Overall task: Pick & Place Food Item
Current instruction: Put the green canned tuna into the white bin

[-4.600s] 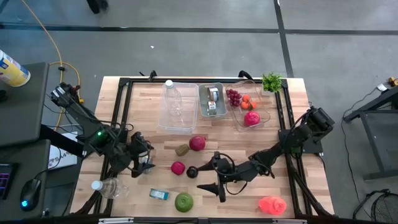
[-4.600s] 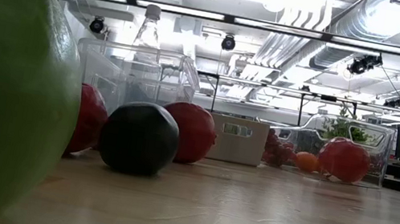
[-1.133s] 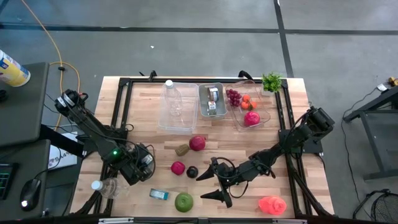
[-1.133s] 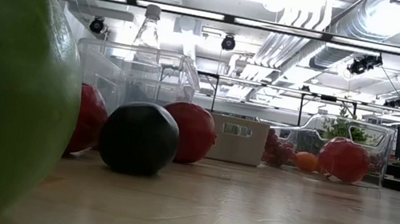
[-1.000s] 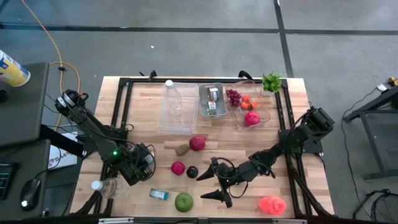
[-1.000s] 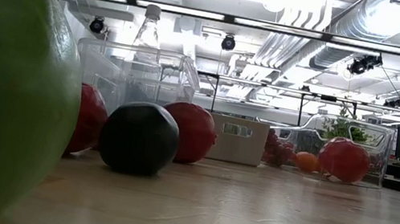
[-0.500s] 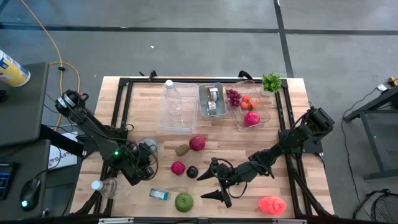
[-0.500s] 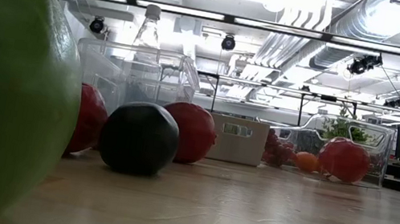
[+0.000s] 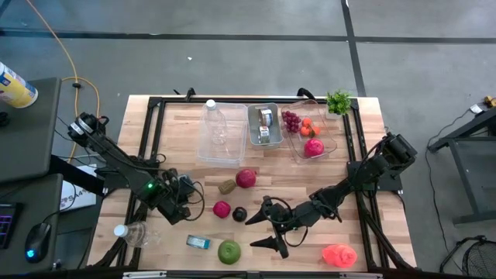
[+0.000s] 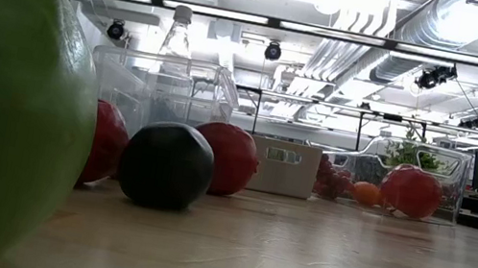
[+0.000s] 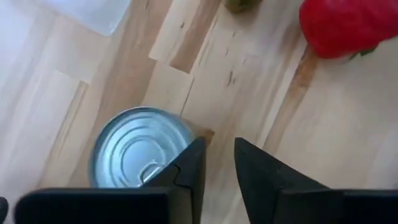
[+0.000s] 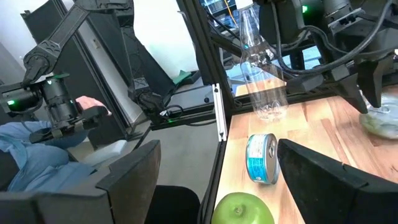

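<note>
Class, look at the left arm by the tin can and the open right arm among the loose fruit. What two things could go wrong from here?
1. The left gripper has its fingers close together beside the can, not around it, so it may shove or tip the can.
2. The right gripper waits open near the dark fruit and green apple; a nudge could roll them.

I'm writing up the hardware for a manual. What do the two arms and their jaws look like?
Both arms are black, slender and jointed, with dark cables running alongside. The left arm carries a small green indicator light near its wrist. The left gripper ends in two flat, matte black wedge-shaped jaws. The right gripper has two black jaws tapering to points, broad and flat in its wrist view.
</note>
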